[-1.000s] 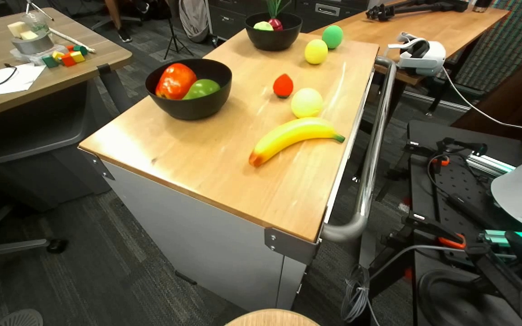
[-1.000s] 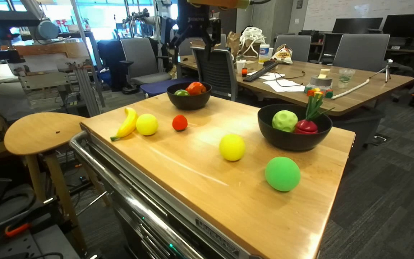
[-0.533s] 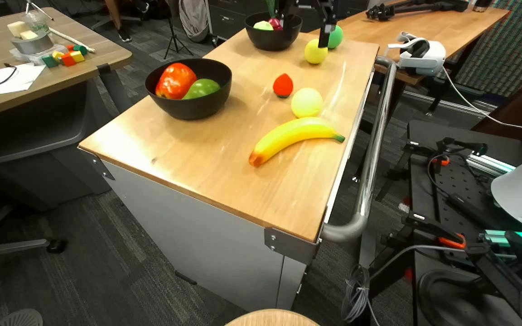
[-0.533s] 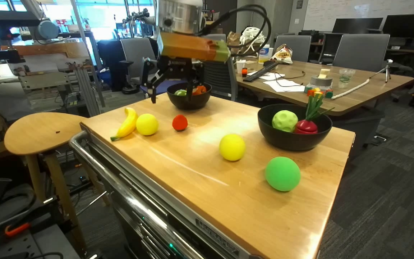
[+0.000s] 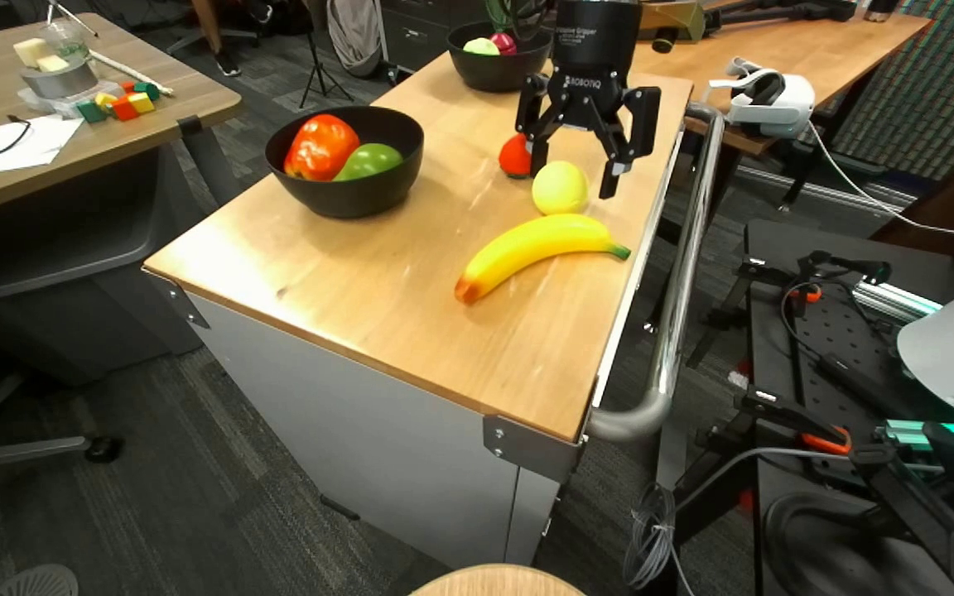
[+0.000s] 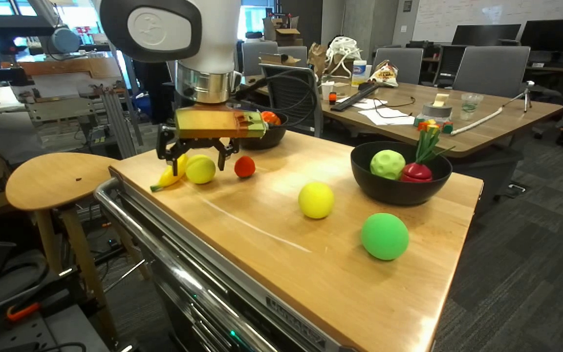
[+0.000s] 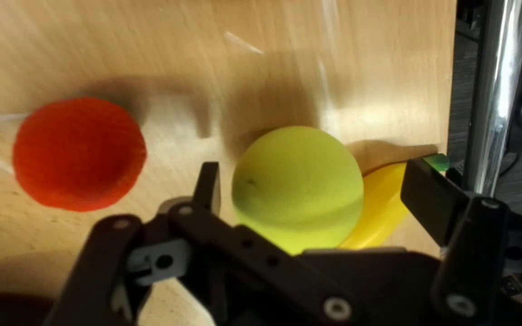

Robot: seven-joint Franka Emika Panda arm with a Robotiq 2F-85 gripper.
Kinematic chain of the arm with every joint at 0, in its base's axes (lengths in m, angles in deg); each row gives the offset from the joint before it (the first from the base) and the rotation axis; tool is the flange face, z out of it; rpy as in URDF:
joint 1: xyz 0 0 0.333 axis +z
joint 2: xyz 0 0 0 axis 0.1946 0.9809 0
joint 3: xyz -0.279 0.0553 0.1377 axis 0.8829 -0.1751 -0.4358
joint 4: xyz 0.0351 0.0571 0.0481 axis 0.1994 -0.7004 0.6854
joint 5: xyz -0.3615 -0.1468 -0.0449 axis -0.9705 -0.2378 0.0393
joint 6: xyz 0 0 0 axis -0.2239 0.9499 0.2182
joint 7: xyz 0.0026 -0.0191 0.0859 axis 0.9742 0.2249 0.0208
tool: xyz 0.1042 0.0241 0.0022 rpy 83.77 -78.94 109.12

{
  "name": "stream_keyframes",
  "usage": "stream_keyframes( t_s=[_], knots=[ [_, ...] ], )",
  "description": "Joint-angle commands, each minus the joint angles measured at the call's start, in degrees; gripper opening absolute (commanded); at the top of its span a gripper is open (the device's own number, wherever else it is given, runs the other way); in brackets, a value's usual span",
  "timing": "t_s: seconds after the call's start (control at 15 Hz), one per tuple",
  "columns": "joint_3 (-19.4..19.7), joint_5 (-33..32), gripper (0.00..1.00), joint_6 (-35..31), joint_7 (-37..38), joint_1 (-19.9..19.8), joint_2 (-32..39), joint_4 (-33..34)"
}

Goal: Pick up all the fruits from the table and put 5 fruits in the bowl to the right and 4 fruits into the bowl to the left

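Observation:
My gripper is open and empty, low over the yellow ball beside the banana. In the wrist view its fingers stand on either side of this ball, apart from it. A red fruit lies just beyond one finger. Another yellow ball and a green ball lie farther along the table; the arm hides them in the opposite view. One black bowl holds a red-orange fruit and a green one. Another black bowl holds a pale green fruit and a dark red, leafy one.
The wooden cart top has a metal handle bar along one long edge. The banana's stem end lies near that edge. A round stool and a cluttered table stand nearby.
My gripper has come into view from above, moved across the table and come down over the yellow ball beside the banana. The fruits and bowls have not moved.

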Motion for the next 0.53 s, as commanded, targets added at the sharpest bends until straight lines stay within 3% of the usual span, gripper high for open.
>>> stream_keyframes(
  t_s=[0.0,0.07,0.33,0.47],
  knots=[
    [-0.5,4.2,0.75,-4.0,-4.1,1.2,-2.2,-3.3],
    [-0.5,4.5,0.74,-4.6,-4.7,1.3,-2.2,-3.6],
    [-0.2,4.3,0.42,-4.8,-6.5,1.1,-2.8,-3.5],
    [0.3,5.8,0.35,-4.9,-9.0,0.8,-3.0,-1.7]
  ],
)
